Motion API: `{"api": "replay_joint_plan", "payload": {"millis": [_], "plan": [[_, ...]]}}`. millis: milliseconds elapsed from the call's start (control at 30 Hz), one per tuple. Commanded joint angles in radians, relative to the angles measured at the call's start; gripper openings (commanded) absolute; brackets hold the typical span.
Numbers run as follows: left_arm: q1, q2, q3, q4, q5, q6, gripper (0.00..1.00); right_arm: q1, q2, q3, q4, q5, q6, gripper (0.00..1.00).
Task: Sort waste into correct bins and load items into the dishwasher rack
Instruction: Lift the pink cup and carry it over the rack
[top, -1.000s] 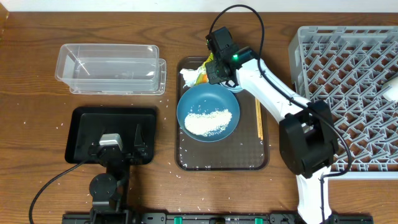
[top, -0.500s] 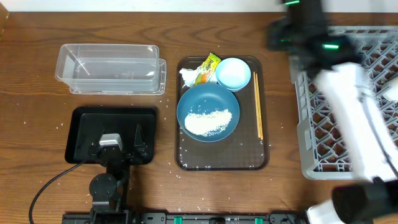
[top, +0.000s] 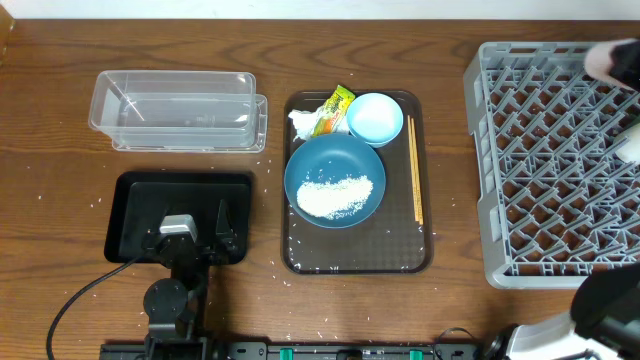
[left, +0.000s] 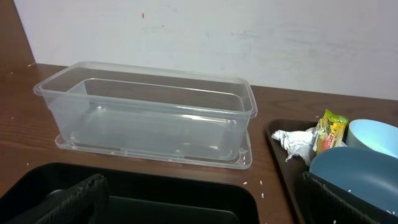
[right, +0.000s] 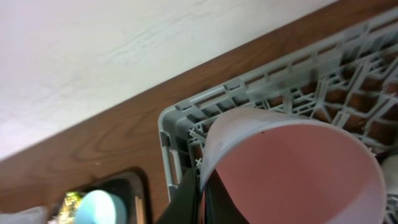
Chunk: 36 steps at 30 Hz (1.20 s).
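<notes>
The pink cup (right: 292, 168) fills the lower right of the right wrist view, tipped so its round mouth faces the camera. Its inside is smooth pink and its thin outer wall is paler. The right gripper (right: 200, 196) is closed on the cup's rim at the lower left, one dark finger on each side of the wall. Behind the cup is the upper left corner of the grey plastic rack (right: 249, 106), a square crate with a lattice floor and low open-work walls. In the overhead view the cup is only a pinkish blur at the upper right, over the rack's top edge.

A white cup (top: 630, 148) sits at the rack's right edge. In the middle of the wooden table a brown tray (top: 300, 250) carries a round dark-blue dish (top: 335, 160) with a heap of rice (top: 335, 195), a small light-blue bowl (top: 375, 118), a crumpled tissue (top: 303, 122) and a yellow-green wrapper (top: 335, 108). The chopsticks (top: 415, 180) lie along its right side, pointing up and down the frame.

At the upper left is a clear tub (top: 175, 110). Below it the left gripper (top: 188, 238) rests wide open over the black tray (top: 135, 200).
</notes>
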Motion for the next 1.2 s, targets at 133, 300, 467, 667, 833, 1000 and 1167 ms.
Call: {"api": "replay_joint_plan", "payload": {"millis": [133, 300, 467, 667, 833, 1000, 1167], "plan": [[0.000, -0.006, -0.019, -0.037, -0.027, 0.012, 0.98, -0.140, 0.196, 0.001, 0.006, -0.394, -0.022, 0.01], [0.000, -0.006, -0.019, -0.037, -0.027, 0.012, 0.98, -0.186, 0.333, 0.001, 0.018, -0.621, -0.044, 0.01], [0.000, -0.006, -0.019, -0.036, -0.027, 0.012, 0.98, -0.199, 0.443, 0.001, 0.023, -0.777, -0.063, 0.01], [0.000, -0.006, -0.019, -0.036, -0.027, 0.012, 0.98, -0.208, 0.494, 0.000, -0.033, -0.707, -0.061, 0.01], [0.000, -0.006, -0.019, -0.036, -0.027, 0.012, 0.98, -0.236, 0.487, 0.001, -0.137, -0.509, -0.059, 0.01], [0.000, -0.006, -0.019, -0.037, -0.027, 0.012, 0.98, -0.274, 0.487, 0.000, -0.184, -0.485, -0.064, 0.01], [0.000, -0.006, -0.019, -0.036, -0.027, 0.012, 0.98, -0.309, 0.487, 0.000, -0.204, -0.421, -0.080, 0.01]]}}
